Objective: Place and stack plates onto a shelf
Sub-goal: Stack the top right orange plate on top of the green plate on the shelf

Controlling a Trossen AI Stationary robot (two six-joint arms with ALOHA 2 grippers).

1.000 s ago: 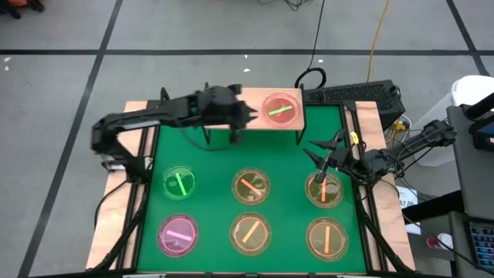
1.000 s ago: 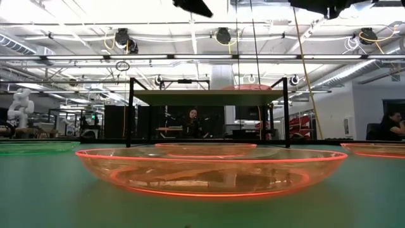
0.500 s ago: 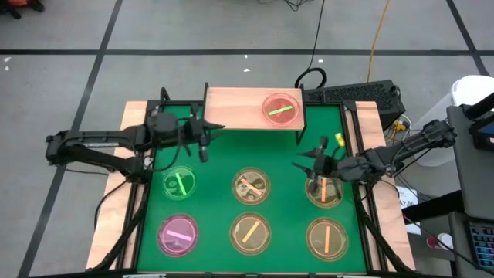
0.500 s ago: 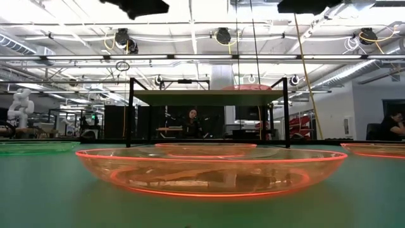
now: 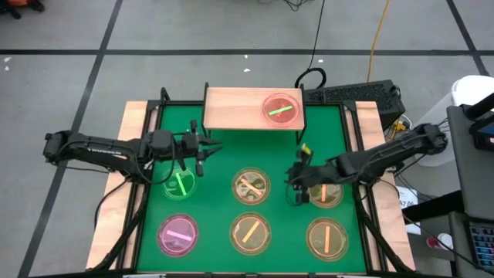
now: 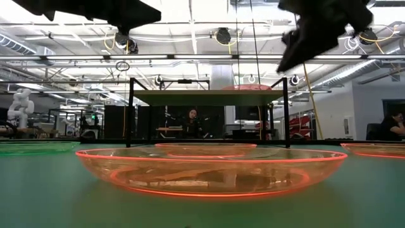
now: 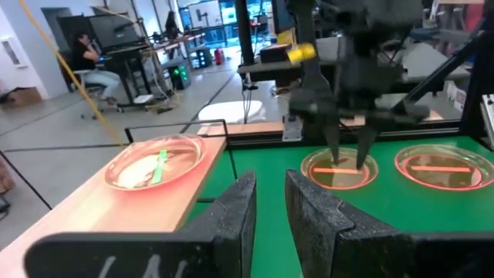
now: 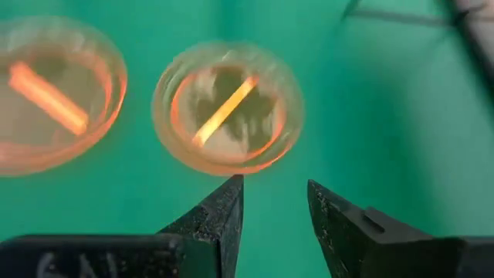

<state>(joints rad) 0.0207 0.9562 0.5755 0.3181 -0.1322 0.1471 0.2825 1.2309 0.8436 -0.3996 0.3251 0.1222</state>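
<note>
The shelf (image 5: 239,108) stands at the mat's far edge, its wooden top carrying one pink plate with a green stripe (image 5: 280,108). On the green mat lie a green plate (image 5: 180,184), a pink plate (image 5: 177,234) and several amber plates, each with a stripe (image 5: 251,186). My left gripper (image 5: 210,148) hovers open, level, just beyond the green plate, near the shelf's left legs. My right gripper (image 5: 299,197) hangs open, pointing down, between the middle amber plate and the right amber plate (image 5: 326,193). In the right wrist view an amber striped plate (image 8: 226,108) lies beyond its fingers.
The left wrist view shows the shelf's top (image 7: 100,212) close ahead and my right gripper (image 7: 347,147) farther off above an amber plate (image 7: 338,168). Wooden table borders flank the mat (image 5: 216,166). A keyboard (image 5: 355,94) lies beyond the far right corner.
My left gripper has drawn back from over the shelf toward the table's left and near side, ending beside the green plate. My right gripper has moved from above the right amber plate toward the table's middle and come lower. No plate has moved.
</note>
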